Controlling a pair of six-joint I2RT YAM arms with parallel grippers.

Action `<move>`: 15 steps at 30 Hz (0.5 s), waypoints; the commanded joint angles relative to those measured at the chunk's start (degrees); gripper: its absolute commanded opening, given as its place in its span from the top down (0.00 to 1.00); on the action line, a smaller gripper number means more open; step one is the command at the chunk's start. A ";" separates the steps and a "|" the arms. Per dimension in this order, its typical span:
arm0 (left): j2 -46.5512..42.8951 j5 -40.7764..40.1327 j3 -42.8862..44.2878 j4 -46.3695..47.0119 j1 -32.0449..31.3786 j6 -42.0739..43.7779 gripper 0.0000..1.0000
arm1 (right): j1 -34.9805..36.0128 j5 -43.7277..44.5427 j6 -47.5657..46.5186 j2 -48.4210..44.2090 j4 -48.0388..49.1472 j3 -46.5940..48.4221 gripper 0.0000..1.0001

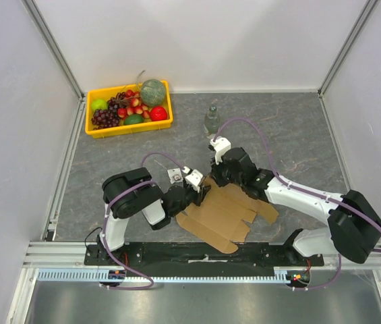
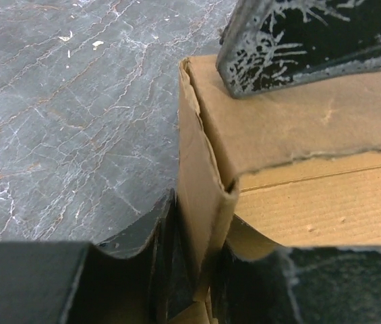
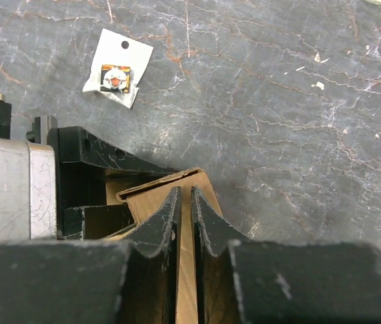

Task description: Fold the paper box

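The jaws of the left gripper (image 2: 197, 246) are slightly open and opening around a raised flap of the paper box (image 2: 298, 128); the cardboard is standing upright between them. The jaws of the right gripper (image 3: 184, 202) are almost fully closed and are pinching a thin edge of the same box. Both grippers are meeting at the far left corner of the box, where one wall is being lifted and a strip is bending over it.

In my judgement the task is only beginning. This one corner is being raised and creased, while most of the sheet is lying flat on the table (image 1: 298, 128), between the two arms and near their bases. The other walls and the closing flaps are remaining to be folded.

The box is plain brown cardboard with notched flaps. Its ribbed inner face is showing, the cut edge is looking rough, and the crease at the corner is a little crumpled.

A small packet (image 3: 117, 69) is lying just beyond this corner. A bottle (image 1: 211, 121) and a yellow basket (image 1: 119, 129) of fruit are standing well apart, farther back.
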 commanded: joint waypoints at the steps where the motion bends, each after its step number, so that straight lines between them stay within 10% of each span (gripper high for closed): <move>1: -0.34 -3.17 -2.08 15.92 -1.60 3.15 0.66 | 1.23 0.96 0.32 -2.04 0.56 -1.60 0.84; 15: -5.44 -8.27 -4.98 15.92 -3.80 2.80 0.57 | 1.94 2.46 0.67 -2.92 0.56 -3.19 0.84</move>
